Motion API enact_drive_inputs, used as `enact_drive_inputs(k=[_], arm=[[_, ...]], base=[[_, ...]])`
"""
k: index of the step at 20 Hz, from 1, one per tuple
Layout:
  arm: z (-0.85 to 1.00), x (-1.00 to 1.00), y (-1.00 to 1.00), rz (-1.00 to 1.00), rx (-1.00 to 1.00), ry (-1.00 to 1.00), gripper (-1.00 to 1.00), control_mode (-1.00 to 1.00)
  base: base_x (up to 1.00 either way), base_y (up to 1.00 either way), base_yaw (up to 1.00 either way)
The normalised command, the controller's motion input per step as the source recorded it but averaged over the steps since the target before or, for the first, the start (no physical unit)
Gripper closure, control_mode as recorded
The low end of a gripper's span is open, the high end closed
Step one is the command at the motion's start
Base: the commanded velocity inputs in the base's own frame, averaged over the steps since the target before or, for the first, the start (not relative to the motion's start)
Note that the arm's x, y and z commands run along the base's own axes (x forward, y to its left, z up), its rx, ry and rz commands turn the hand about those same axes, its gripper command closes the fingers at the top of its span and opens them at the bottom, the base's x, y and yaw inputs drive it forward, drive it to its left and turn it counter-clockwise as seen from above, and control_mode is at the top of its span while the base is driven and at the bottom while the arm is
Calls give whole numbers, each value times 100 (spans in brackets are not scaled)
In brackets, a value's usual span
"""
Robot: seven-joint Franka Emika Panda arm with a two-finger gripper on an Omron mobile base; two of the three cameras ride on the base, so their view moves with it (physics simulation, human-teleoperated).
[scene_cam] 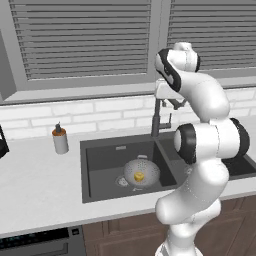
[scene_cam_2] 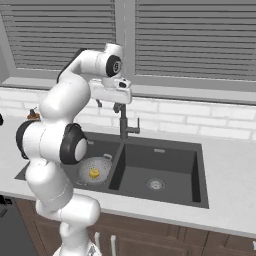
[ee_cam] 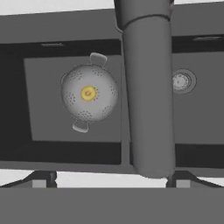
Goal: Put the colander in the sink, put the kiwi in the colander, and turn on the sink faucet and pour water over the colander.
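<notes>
Arm arches over the sink [scene_cam: 100,150], hand pointing down above the faucet [ee_cam: 146,87]. Gripper [scene_cam_2: 107,105] fingers spread wide, holding nothing. Colander [scene_cam: 141,171] sits in the left basin, kiwi [scene_cam: 139,176] inside. Soap bottle [scene_cam: 60,140] stands on the counter's back left.

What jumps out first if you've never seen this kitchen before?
The big white robot arm rising in front of the dark sink, its hand open up by the faucet. Next, the grey colander in the left basin, with a tiny yellow kiwi inside.
</notes>
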Motion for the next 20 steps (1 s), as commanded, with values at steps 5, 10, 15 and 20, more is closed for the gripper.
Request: enact_drive_inputs(k=[5, 10, 15, 20], arm=[[18, -13, -5, 5, 0, -5, -100, -100], [-1, 3, -3, 7, 0, -6, -100, -100], [-20, 15, -2, 18, 0, -17, -100, -100], [-15, 0, -11, 15, 0, -18, -100, -100]], base=[[0, 0, 0], [0, 0, 0], [0, 0, 0], [0, 0, 0]])
